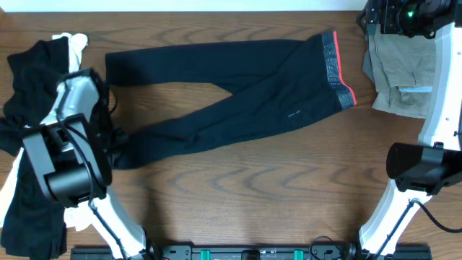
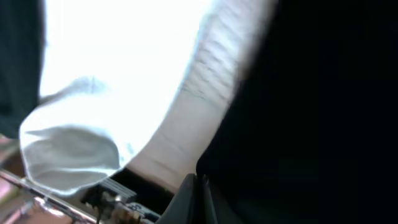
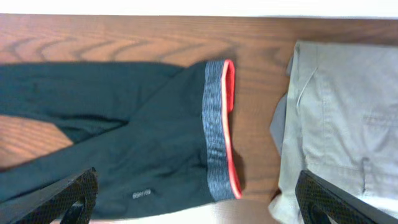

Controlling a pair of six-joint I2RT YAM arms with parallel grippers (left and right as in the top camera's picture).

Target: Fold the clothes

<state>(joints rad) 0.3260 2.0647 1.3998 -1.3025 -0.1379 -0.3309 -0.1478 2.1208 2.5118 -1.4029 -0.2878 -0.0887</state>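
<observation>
The leggings [image 1: 231, 94] lay flat on the table [image 1: 253, 195] for folding, right fingers [image 3: 68, 196] released above the waistband [image 3: 214, 130], while whether the left fingers [image 2: 186, 202] gripped dark cloth [image 2: 311, 93] could not be told.

Open lane front-centre; both sides and the back are blocked.
Bare tabletop [image 1: 253, 209] btw the arm bases is free. Leggings [image 1: 231, 94] span the mid-back. Dark clothes pile [image 1: 29, 94] crowds the left edge around the left arm [image 1: 72, 159]. Khaki garment [image 1: 404, 72] fills the back-right, w/ only a narrow wood strip [image 3: 261, 93] btw it and the leggings.
</observation>
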